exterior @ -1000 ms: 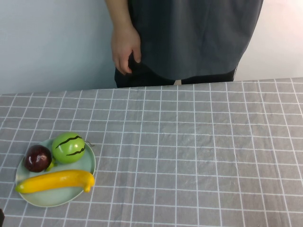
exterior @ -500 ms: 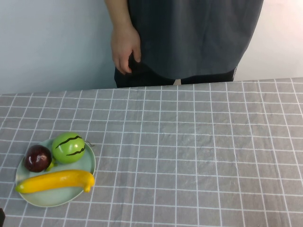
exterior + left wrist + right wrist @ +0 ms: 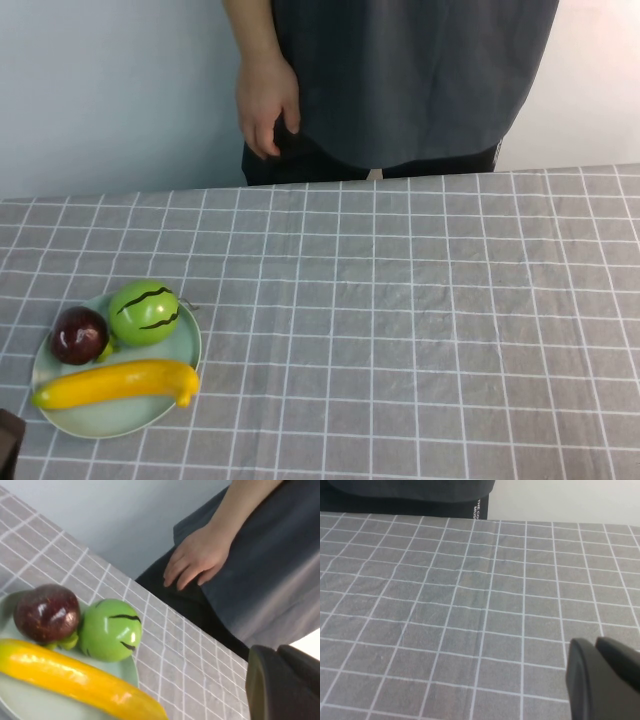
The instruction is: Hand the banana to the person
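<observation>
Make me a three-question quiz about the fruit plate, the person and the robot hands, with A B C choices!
1. Where does the banana lie?
A. on the plate
B. on the bare cloth
C. in the person's hand

2. How many fruits are on the plate?
A. one
B. three
C. five

3. What is the person's hand holding?
A. the banana
B. a cup
C. nothing

Answers:
1 A, it lies along the plate's near side.
2 B, the banana, the green melon and the dark red fruit.
3 C, it hangs by the grey shirt.

The left gripper is near the plate and touches no fruit; the right gripper is over bare tablecloth.
</observation>
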You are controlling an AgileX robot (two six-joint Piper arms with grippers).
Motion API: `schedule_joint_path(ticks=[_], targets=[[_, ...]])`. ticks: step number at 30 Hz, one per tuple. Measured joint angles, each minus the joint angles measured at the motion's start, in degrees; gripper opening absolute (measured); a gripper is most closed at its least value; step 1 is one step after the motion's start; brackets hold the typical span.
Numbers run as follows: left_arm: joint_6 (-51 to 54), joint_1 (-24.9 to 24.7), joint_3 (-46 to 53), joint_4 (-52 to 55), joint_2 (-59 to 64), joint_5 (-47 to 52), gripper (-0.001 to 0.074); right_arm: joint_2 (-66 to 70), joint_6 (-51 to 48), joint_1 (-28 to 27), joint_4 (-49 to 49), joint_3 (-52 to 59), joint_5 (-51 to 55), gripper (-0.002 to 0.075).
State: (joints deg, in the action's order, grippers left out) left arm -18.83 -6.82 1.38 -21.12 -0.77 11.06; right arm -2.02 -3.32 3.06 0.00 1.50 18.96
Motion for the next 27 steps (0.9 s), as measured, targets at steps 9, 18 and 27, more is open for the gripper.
schedule_joint_path(ticks=[9,18,27], targets=[[8.54,0.0,-15.94,-1.3,7.4,19.93,-0.0004,0.0,0.0,0.0,0.0,0.0,0.0,-0.0006],[31.22,0.0,-42.0,6.53,39.92,53.43,-0.0004,0.0,0.0,0.0,0.0,0.0,0.0,-0.0006],[49.35,0.0,-49.75,4.71,59.02,56.37,-0.0004,0.0,0.0,0.0,0.0,0.0,0.0,-0.0006]])
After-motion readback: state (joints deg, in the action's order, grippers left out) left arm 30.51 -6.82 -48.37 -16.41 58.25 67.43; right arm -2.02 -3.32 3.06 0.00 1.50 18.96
